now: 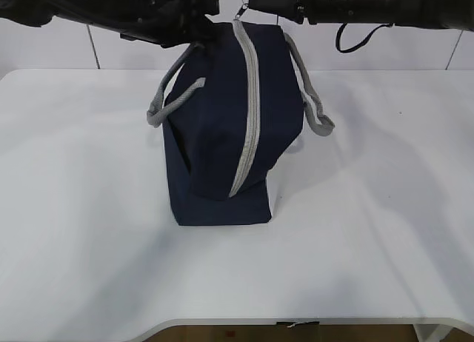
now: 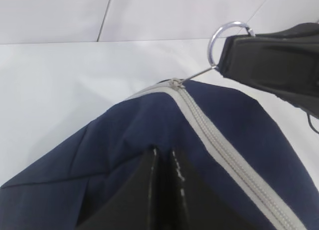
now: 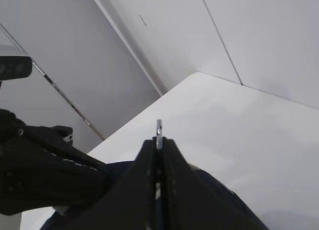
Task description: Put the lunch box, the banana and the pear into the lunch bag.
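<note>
The navy lunch bag (image 1: 211,142) stands on end on the white table, its grey zipper strip (image 1: 250,127) running down the front and closed as far as I can see. My left gripper (image 1: 209,9) is shut on the bag's fabric at the top left; in the left wrist view its fingers (image 2: 149,180) pinch the navy cloth (image 2: 99,150). My right gripper (image 1: 253,1) is shut on the metal ring pull (image 2: 225,32) at the bag's top end, seen edge-on in the right wrist view (image 3: 159,126). The lunch box, banana and pear are out of view.
Grey strap handles hang on the bag's left (image 1: 164,99) and right (image 1: 317,109). The white table (image 1: 89,223) spreads around the bag, with a tiled wall behind. The left arm (image 3: 45,175) shows close beside my right gripper.
</note>
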